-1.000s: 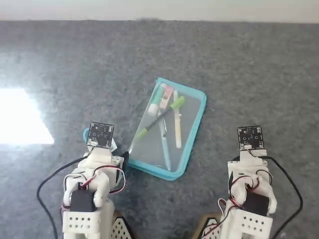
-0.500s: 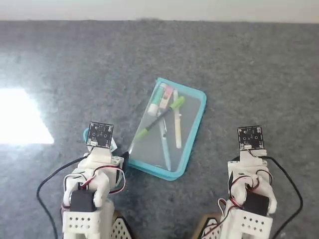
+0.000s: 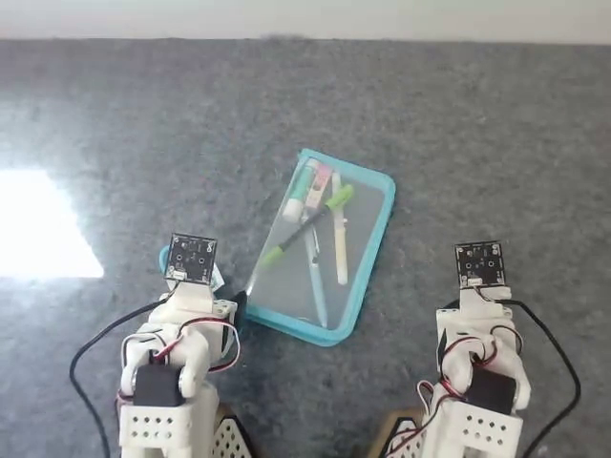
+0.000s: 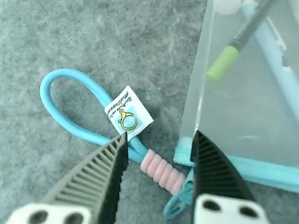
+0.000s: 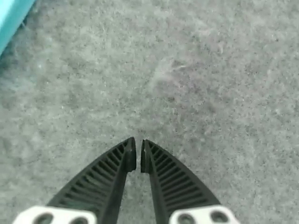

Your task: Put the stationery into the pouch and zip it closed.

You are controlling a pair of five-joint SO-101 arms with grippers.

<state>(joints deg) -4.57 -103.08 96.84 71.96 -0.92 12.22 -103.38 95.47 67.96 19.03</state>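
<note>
I had the high camera looking down at a slant over the whole table (image 3: 115, 114). My left wrist camera sat close over the pouch (image 4: 243, 121) at its near corner, shared with the high view; my right one faced tabletop close up, catching the pouch's edge.

The left arm (image 3: 177, 382) and the right arm (image 3: 477, 382) are made of white, blocky plastic. Each one has a small black square board (image 3: 192, 259) on top, with tiny shiny dots at its corners. Thin red, black and white wires (image 3: 191, 326) loop over the white parts. A thick black cable (image 3: 76, 367) curves out from the side. The bottom blocks have rows of little round holes (image 3: 158, 425). The left hand (image 4: 160, 140) and the right hand (image 5: 138, 142) have black pointed fingers (image 5: 105, 184) with ridges. The fingers sit in white plastic with screw holes (image 4: 39, 217).
</note>
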